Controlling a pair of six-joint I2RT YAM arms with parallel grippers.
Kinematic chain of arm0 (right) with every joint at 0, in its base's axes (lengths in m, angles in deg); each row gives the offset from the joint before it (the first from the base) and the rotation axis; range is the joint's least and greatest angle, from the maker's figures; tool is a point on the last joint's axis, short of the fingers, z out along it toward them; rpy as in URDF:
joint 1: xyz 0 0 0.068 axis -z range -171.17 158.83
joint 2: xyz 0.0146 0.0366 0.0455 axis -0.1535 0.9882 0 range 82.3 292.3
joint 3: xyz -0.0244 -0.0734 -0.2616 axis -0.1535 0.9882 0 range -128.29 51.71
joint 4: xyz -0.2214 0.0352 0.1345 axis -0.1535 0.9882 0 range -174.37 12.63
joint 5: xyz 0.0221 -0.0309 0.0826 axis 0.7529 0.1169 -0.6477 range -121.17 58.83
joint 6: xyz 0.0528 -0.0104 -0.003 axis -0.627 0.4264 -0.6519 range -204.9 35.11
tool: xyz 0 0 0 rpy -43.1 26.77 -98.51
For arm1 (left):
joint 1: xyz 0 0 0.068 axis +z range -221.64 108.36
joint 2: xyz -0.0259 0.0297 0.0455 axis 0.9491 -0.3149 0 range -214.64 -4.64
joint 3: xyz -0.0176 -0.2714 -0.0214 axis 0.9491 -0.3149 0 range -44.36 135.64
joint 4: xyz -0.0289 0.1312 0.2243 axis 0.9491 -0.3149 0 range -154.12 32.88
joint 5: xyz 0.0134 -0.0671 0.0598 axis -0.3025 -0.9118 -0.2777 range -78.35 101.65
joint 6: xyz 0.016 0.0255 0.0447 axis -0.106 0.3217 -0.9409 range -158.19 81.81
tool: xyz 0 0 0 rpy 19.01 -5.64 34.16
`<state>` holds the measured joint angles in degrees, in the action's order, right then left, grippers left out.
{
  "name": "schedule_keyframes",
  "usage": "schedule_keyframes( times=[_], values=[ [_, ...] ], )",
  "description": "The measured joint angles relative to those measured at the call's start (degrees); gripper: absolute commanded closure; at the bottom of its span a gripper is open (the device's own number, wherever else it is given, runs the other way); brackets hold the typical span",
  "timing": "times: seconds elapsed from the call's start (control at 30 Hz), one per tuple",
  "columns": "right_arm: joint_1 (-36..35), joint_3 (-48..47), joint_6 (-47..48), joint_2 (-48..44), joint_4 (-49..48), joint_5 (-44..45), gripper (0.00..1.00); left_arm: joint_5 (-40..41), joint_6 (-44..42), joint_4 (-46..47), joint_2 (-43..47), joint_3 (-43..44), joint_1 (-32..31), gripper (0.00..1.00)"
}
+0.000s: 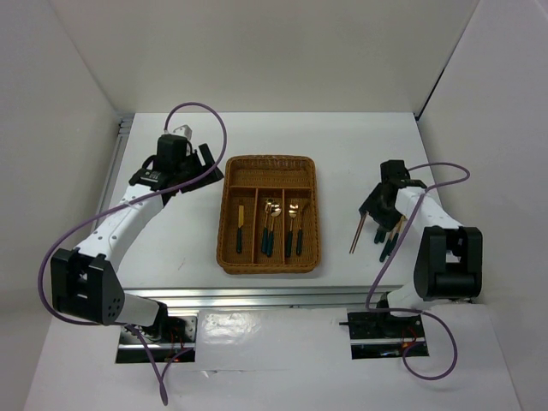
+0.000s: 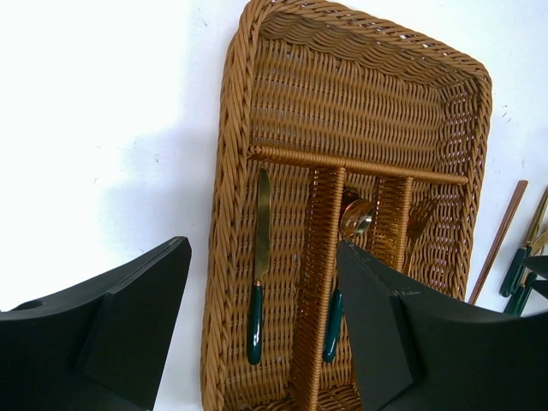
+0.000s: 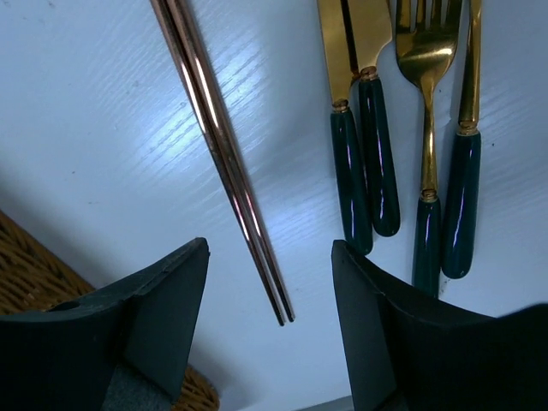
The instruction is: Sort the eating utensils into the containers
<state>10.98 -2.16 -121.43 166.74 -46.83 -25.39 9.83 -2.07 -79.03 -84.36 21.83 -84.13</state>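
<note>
While your right gripper (image 3: pixel 270 257) hangs wide and empty over the chopsticks (image 3: pixel 215 128), they lie on the table (image 3: pixel 94 128) right of the wicker tray (image 1: pixel 269 159), beside green-handled cutlery (image 3: pixel 377 163); likely light, stiff, slick, prone to rolling apart; pinch both mid-length; your left gripper (image 2: pixel 264 257) gapes empty above the tray.

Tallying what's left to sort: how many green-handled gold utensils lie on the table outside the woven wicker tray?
4, side by side on the white table, right of the thin brown-gold chopsticks: two knives, a fork, one unclear piece. The right gripper may hide more.
</note>
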Motion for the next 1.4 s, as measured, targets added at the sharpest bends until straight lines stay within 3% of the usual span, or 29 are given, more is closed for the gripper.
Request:
schedule_keyframes(
  times=[0.87, 1.27, 1.4],
  values=[
    [1.64, 2.25, 4.76, 4.31, -2.25, 2.86, 0.41, -0.09, -0.02, 0.0, -2.1, 0.0, 0.0, 0.16],
    [1.64, 3.52, 4.96, 6.21, -3.89, 2.86, 0.5, -0.09, -0.02, -0.02, -2.93, 0.0, 0.0, 0.16],
    [1.64, 3.8, 5.03, 6.47, -4.11, 2.86, 0.57, -0.09, -0.02, -0.02, -3.1, 0.0, 0.33, 0.16]
  ],
)
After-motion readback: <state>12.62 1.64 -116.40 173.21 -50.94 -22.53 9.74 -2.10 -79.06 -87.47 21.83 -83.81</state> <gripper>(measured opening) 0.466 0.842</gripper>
